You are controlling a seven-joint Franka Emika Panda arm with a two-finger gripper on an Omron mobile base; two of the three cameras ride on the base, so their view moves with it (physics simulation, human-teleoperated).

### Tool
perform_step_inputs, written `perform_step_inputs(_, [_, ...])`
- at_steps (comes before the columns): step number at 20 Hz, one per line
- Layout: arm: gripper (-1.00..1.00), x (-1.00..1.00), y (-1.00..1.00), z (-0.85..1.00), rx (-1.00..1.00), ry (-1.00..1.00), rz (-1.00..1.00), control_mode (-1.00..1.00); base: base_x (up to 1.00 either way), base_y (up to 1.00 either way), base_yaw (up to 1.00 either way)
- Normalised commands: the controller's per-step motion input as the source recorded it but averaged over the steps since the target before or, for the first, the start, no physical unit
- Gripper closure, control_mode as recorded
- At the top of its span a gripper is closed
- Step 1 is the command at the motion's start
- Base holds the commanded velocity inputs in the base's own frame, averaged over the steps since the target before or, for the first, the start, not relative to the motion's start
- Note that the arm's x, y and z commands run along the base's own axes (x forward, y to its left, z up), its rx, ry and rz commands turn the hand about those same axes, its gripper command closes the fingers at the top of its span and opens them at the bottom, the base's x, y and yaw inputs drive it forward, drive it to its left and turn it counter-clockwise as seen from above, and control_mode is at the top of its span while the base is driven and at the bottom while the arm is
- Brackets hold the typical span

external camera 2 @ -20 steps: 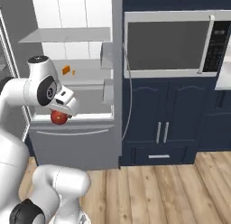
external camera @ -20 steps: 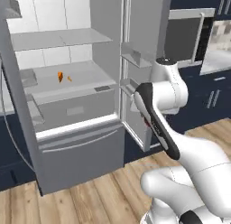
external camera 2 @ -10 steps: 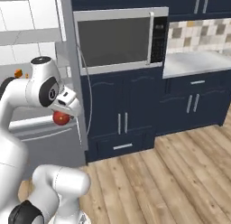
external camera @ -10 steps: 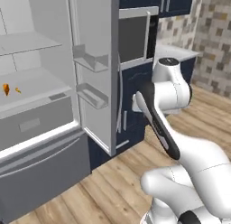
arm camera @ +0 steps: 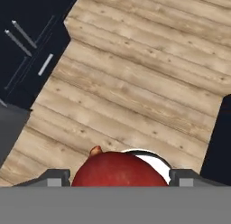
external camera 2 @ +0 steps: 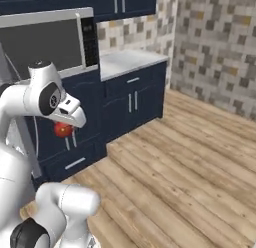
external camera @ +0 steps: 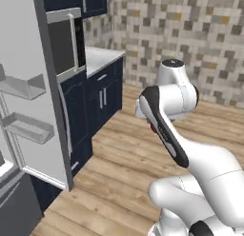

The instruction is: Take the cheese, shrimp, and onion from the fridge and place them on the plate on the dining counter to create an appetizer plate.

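The onion (arm camera: pixel 118 170), a dark-red round ball, sits between my gripper's (arm camera: pixel 118 177) two fingertips (arm camera: pixel 56 178) and fills the bottom of the hand view above the wooden floor. In the right base view the onion (external camera 2: pixel 62 128) hangs under the hand at chest height in front of the navy cabinets, with the gripper (external camera 2: pixel 65 126) shut on it. The fridge's open door (external camera: pixel 43 97) with its bins stands at the left of the left base view. The cheese, shrimp and plate are out of view; the dining counter's navy side shows at the right edge of the hand view.
A built-in microwave (external camera 2: pixel 45 42) sits above navy cabinets (external camera 2: pixel 132 99). A pale back-wall counter top (external camera 2: pixel 127 62) runs to a mosaic tiled wall (external camera 2: pixel 220 47). Wooden floor (external camera 2: pixel 190 157) stretches open to the right.
The whole scene has slid left as the base turns right. The fridge shelves have left the views and the tiled wall has come in. The onion stays in the gripper.
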Motion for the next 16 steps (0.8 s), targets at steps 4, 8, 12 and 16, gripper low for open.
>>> perform_step_inputs(4, [1.00, 0.00, 0.00, 0.00, 0.00, 0.00, 0.00, 1.00, 0.00, 0.00, -0.85])
perform_step_inputs(8, [1.00, 0.00, 0.00, 0.00, 0.00, 0.00, 0.00, 1.00, 0.00, 0.00, -0.80])
perform_step_inputs(12, [1.00, 0.00, 0.00, 0.00, 0.00, 0.00, 0.00, 1.00, 0.00, 0.00, -0.74])
perform_step_inputs(16, [1.00, 0.00, 0.00, 0.00, 0.00, 0.00, 0.00, 1.00, 0.00, 0.00, -0.71])
